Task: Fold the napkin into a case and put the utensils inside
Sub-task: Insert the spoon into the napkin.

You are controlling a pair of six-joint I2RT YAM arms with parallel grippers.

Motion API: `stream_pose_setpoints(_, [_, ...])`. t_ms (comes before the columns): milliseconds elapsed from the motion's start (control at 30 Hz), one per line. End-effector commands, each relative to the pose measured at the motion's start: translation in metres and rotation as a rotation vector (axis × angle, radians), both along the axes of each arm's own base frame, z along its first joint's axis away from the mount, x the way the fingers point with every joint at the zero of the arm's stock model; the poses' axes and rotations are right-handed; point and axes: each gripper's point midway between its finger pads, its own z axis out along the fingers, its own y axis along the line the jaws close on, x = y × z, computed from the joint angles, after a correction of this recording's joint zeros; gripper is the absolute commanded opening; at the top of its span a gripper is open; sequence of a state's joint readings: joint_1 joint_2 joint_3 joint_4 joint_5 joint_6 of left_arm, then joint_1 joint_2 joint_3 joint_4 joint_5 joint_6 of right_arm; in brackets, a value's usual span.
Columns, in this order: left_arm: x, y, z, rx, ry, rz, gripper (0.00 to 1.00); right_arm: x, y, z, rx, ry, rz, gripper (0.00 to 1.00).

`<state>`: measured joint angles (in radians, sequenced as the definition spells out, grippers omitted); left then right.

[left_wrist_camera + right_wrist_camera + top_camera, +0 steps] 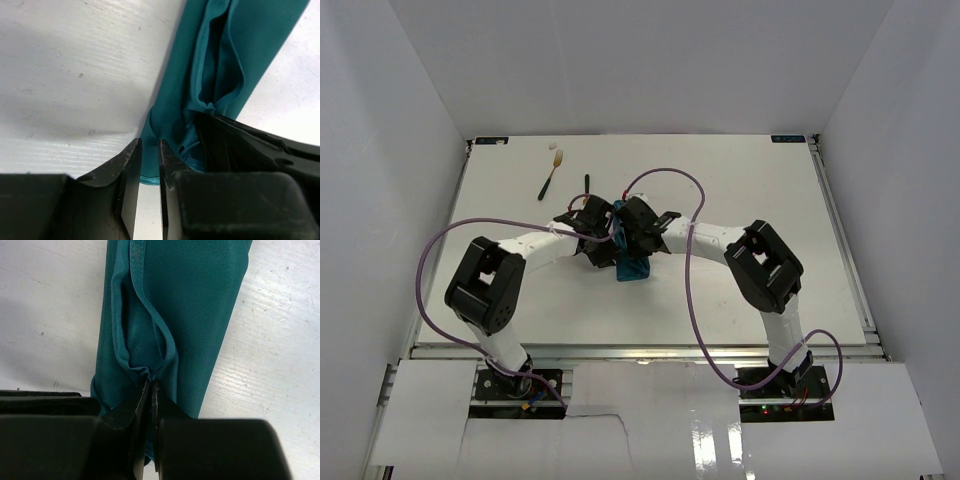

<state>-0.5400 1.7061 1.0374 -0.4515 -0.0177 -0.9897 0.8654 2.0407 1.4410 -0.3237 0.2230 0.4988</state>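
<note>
The teal napkin [633, 266] lies folded into a narrow strip at the table's middle. My two grippers meet at its near end. My right gripper [151, 382] is shut on a raised fold of the napkin's [200, 305] top layer, and a pocket gapes along the strip. My left gripper [150, 142] has its jaws close together, with the napkin's [225, 60] end corner between the tips. The fork [550, 178] lies at the back left. The knife's dark handle [588, 184] shows just behind my left gripper [603, 228]. Its blade is hidden.
The white table [750, 180] has raised rails along its left and right edges. White walls enclose it on three sides. The right gripper's black body [260, 150] sits close beside my left fingers. Purple cables loop above both arms.
</note>
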Motion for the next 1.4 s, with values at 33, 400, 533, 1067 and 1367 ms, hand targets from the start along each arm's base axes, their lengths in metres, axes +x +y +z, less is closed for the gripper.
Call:
stream_pose_setpoints(33, [0.007, 0.003, 0.006, 0.026, 0.010, 0.064, 0.31, -0.008, 0.007, 0.010, 0.054, -0.003, 0.019, 0.08])
stream_pose_setpoints(400, [0.014, 0.002, -0.001, 0.050, 0.031, 0.091, 0.32, -0.013, 0.008, 0.004, 0.060, 0.012, 0.042, 0.08])
stream_pose_setpoints(533, [0.010, 0.004, -0.007, 0.065, 0.060, 0.091, 0.29, -0.012, 0.008, 0.007, 0.067, -0.001, 0.041, 0.08])
stream_pose_setpoints(1067, [0.012, -0.016, 0.032, 0.067, -0.112, -0.062, 0.00, -0.010, 0.013, 0.012, 0.094, -0.006, 0.029, 0.08])
stream_pose_setpoints(1367, [0.006, -0.022, 0.039, 0.019, -0.162, -0.145, 0.00, -0.011, 0.016, 0.004, 0.090, 0.014, 0.031, 0.08])
